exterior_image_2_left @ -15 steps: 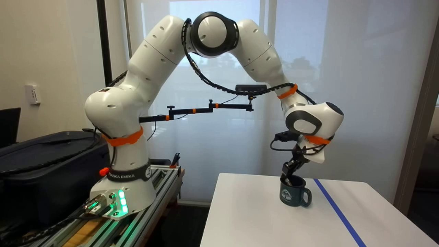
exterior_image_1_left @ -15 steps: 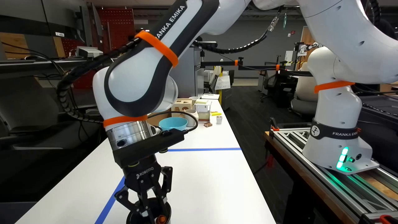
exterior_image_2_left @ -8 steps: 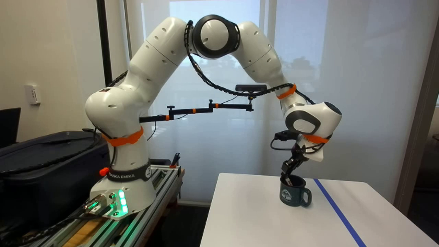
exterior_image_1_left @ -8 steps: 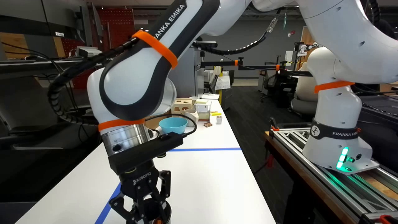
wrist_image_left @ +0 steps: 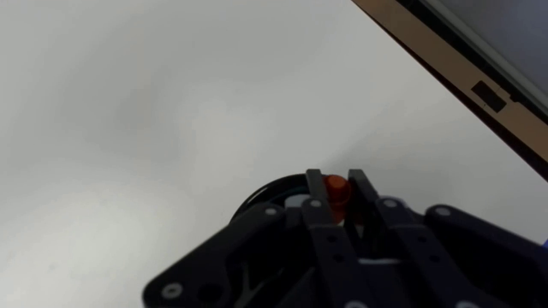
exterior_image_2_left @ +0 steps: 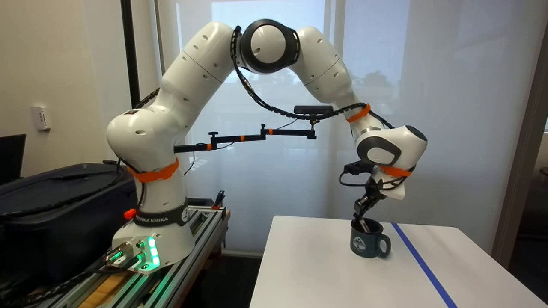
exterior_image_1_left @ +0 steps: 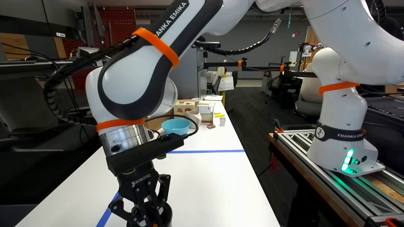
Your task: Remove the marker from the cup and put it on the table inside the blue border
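White arm (exterior_image_2_left: 266, 45) arched high, wrist (exterior_image_2_left: 391, 147) tilted, gripper (wrist_image_left: 335, 179) angled steeply down, fingers (wrist_image_left: 317, 190) close together.

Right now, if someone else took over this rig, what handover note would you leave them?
Tool: appears closed on the orange end of the marker; how firm the grip is can't be judged.
Marker: not yet out of the cup.
Cup: upright on the table, on the robot's side of the blue border seen in an exterior view.
Done: marker apparently gripped.
Left: lift it clear, lay it on the table inside the border, release.
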You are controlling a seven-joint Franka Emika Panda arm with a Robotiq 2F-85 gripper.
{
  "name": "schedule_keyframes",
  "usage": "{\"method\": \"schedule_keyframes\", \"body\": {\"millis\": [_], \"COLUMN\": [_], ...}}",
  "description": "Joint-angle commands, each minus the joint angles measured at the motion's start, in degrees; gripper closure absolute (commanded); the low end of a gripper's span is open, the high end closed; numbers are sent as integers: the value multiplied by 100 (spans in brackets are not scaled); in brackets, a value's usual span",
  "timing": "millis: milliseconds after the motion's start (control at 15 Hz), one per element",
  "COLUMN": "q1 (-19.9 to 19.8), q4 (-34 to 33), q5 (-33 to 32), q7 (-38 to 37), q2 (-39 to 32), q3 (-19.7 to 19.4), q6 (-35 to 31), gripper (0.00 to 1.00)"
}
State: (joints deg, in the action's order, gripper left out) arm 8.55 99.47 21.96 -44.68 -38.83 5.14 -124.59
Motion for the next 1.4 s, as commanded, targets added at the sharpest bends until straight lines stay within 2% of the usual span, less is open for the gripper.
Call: {"method": "schedule_keyframes", "body": {"millis": [0,267,467,600,800,1067,1333], "q1": [85,141,218,239,64,-247,-494], "q4": [272,795,1361,1765,2280,3001,3544], "q5": [-23,-103,-503,-1120,-2009,-2930,-3724], "q7": [-80,-154,-305,-465,-703,-1094,-1866], "q2": [542,1416,2309,2891,3450,3714,3326], "q3": [-42,-67,-184,-323,-457,-593,-769], "q6": [245,565,639,480,220,-549,-2051], "gripper": [95,95,95,95,95,95,95]}}
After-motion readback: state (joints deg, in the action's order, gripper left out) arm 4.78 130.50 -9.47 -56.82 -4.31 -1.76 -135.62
